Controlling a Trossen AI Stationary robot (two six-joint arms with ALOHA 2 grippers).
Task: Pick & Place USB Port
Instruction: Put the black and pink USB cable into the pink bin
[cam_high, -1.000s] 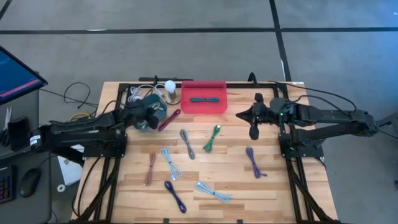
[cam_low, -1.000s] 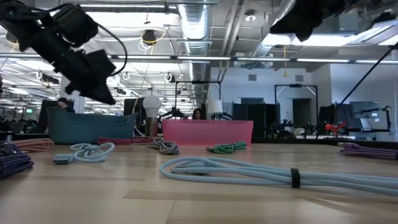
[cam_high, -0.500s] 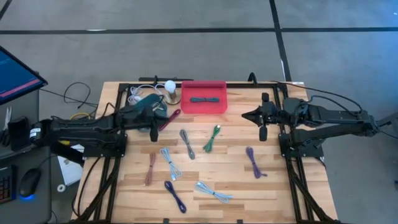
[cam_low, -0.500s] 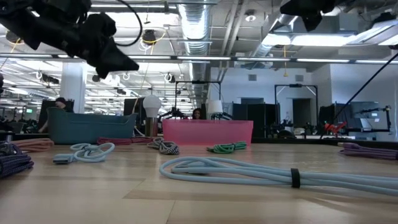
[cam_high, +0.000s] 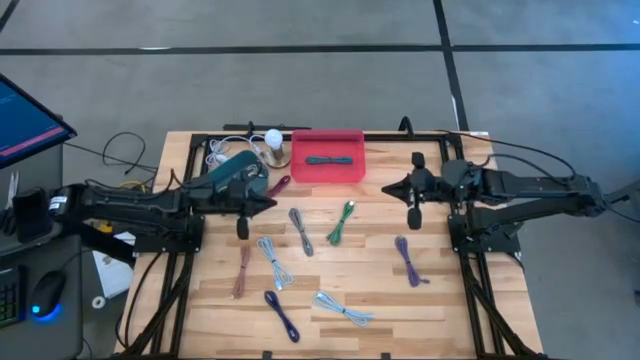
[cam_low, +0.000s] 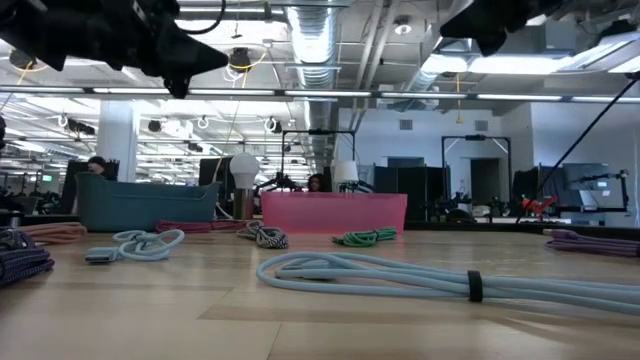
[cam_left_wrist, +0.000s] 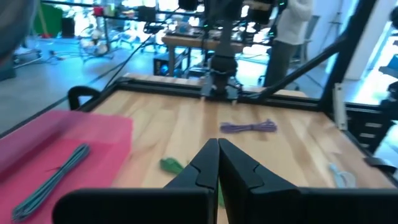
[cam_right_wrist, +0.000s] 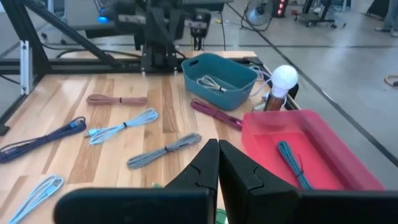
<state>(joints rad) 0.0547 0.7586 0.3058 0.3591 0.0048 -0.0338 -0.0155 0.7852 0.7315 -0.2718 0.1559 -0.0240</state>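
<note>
A red tray (cam_high: 327, 155) sits near the table's far edge with a dark cable (cam_high: 330, 160) lying in it. Several bundled USB cables lie flat on the wood: maroon (cam_high: 272, 190), grey (cam_high: 300, 230), green (cam_high: 341, 222), purple (cam_high: 408, 260), brown (cam_high: 243, 270), light blue (cam_high: 274, 262), dark blue (cam_high: 281, 314). My left gripper (cam_high: 270, 203) hovers shut, level, above the table beside the maroon cable, pointing toward the table's right. My right gripper (cam_high: 386, 187) hovers shut, to the right of the tray, pointing left. Both wrist views show the fingers closed on nothing: left (cam_left_wrist: 217, 165), right (cam_right_wrist: 217, 163).
A teal bin (cam_high: 235, 170) holding cords and a white bulb lamp (cam_high: 272, 140) stand at the far left, beside the tray. Another light blue cable (cam_high: 343, 310) lies near the near edge. A monitor and a mouse sit off the table's left side.
My left gripper has moved away from above the teal bin toward the table's right and near side, rising and tipping from pointing down to level. It has gone from slightly open to shut. The cables and tray have not moved.
</note>
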